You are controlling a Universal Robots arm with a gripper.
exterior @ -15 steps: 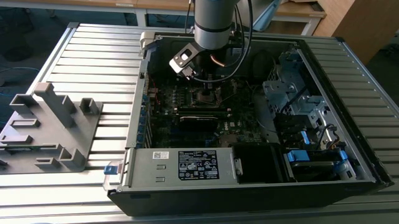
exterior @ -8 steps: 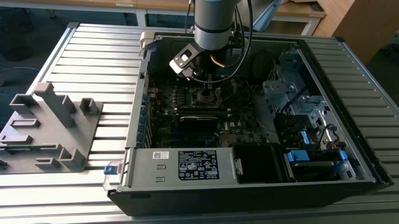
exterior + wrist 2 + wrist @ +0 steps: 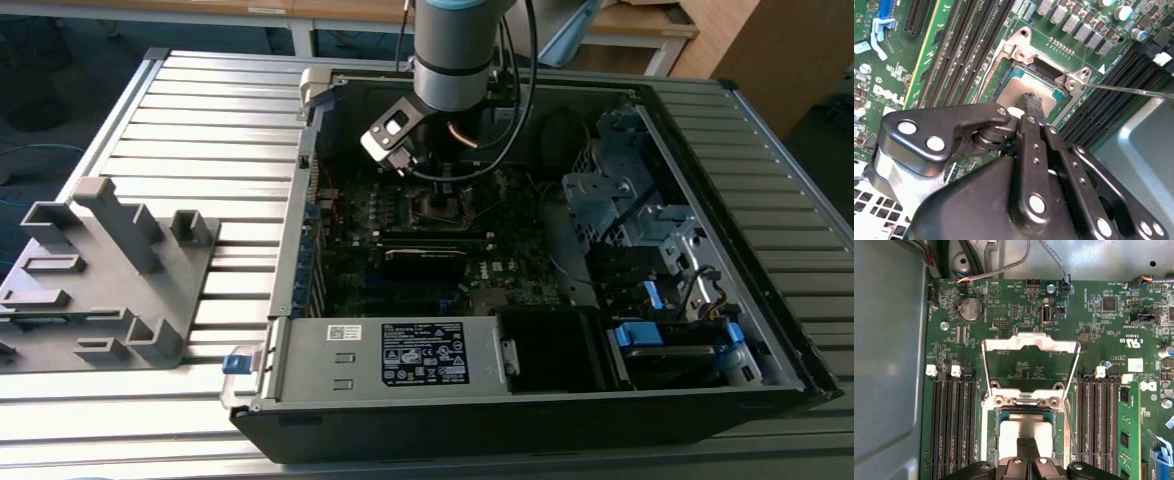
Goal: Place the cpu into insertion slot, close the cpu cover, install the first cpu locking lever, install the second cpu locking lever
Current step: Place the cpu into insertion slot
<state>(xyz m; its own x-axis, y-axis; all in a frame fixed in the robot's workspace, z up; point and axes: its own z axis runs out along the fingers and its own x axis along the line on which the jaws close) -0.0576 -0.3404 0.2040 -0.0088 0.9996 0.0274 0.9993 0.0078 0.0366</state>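
Note:
The cpu, a silvery square chip, lies flat inside the insertion slot, whose dark rim shows around it. My gripper is shut, its two black fingers pressed together, with the tip right over the chip's top; whether it touches I cannot tell. The cpu cover, a thin silvery frame with a square window, stands swung open beyond the slot on its hinge. A thin metal locking lever sticks out from the socket's corner, unlatched. In the exterior view the arm reaches down over the motherboard.
Black memory slots flank the socket on both sides. Loose cables and a coin battery lie beyond the cover. The open case holds a power supply and drive cages. A grey fixture stands at the exterior view's left.

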